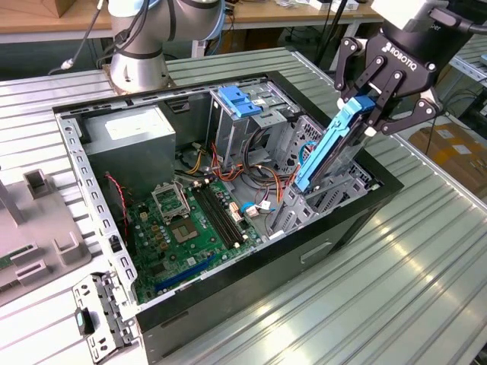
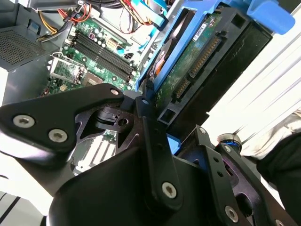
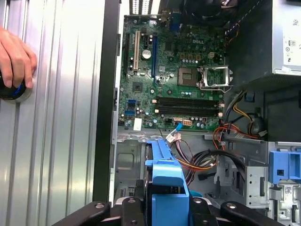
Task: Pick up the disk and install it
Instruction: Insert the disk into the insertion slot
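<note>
My gripper point(image 1: 369, 114) is shut on the disk point(image 1: 327, 152), a flat drive with blue plastic side rails. It holds the disk tilted, upper end in the fingers, lower end dipping into the metal drive cage point(image 1: 335, 194) at the exterior view's right end of the open computer case point(image 1: 228, 304). In the second wrist view the disk's green circuit-board underside point(image 2: 197, 61) faces the camera and a black finger point(image 2: 150, 136) presses its edge. The first wrist view has the blue rail point(image 3: 164, 174) standing between the fingers above the case floor.
Inside the case lie the green motherboard point(image 1: 190, 228), a grey power-supply box point(image 1: 129, 141), a light-blue latch bracket point(image 1: 237, 100) and loose orange and red cables point(image 1: 259, 175). A person's hand point(image 3: 14, 56) rests on a dark round object point(image 3: 11, 89) on the ribbed metal table point(image 1: 396, 289).
</note>
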You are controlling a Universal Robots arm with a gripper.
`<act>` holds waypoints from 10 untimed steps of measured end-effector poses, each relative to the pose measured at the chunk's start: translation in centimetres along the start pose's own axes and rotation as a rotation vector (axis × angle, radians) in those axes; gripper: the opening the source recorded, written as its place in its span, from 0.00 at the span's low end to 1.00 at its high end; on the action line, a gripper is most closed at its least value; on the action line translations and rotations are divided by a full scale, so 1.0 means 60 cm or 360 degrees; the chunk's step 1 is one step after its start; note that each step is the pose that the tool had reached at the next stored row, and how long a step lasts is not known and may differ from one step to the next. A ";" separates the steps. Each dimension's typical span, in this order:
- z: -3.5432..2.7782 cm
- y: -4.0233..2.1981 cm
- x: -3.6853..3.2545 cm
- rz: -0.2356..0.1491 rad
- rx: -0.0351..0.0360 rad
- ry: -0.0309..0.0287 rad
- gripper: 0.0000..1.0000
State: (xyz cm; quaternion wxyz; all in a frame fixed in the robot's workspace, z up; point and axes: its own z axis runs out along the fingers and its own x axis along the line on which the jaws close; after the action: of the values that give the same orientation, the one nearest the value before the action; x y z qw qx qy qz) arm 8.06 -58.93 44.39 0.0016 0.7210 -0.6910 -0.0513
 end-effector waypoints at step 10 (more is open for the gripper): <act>0.009 -0.007 0.007 0.0021 -0.0001 -0.00071 0.37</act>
State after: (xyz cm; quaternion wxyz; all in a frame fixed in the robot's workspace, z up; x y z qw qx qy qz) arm 8.46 -59.28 43.78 0.0005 0.7164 -0.6956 -0.0530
